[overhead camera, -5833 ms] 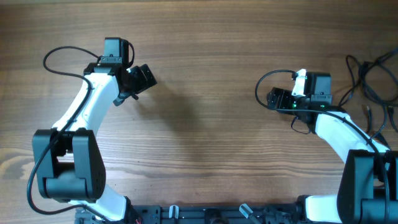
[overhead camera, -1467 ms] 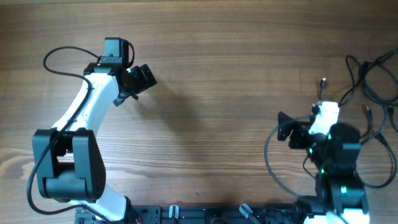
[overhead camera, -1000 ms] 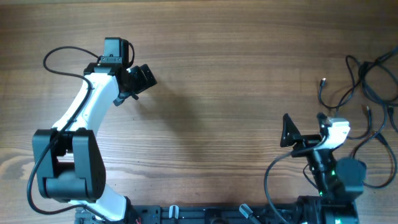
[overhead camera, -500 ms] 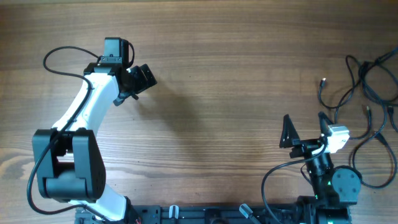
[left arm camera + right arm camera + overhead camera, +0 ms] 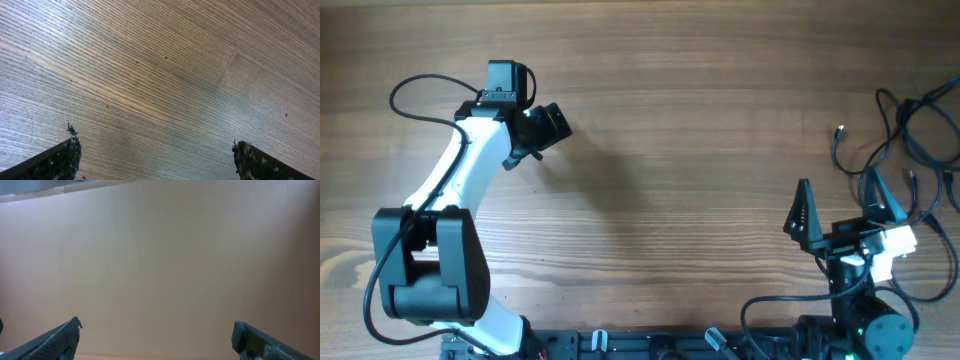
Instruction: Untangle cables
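- Step: the right arm has been down by the cables and has since lifted away. Nothing is gripped and no strand is pulled apart yet.
- The cables [image 5: 910, 140] lie in a loose black tangle at the right edge of the table [image 5: 670, 150]. Some strands run off frame, and one plug end [image 5: 841, 130] points toward the middle.
- The right gripper [image 5: 838, 203] is near the front right, with the tangle just beyond it and to its right. Its fingers [image 5: 55, 339] are spread wide and hold nothing.
- One right finger overlaps a strand in the overhead view; they do not touch.
- The right wrist view shows only a plain tan surface [image 5: 160, 255] and no cables, so the gripper does not look aimed at the tangle.
- The left gripper [image 5: 548, 124] is over the far left of the table, well apart from the cables. Its fingers [image 5: 60, 162] are also wide and empty, with only bare wood between them.
- Next move (judgement): the right arm should tip down and swing right over the tangle, then pick one strand near a free plug end and close on that strand alone.
- The left arm would have to cross the table to pin or take a second strand.
- Risk: thin strands lie close together, so a wide grasp could catch several at once.
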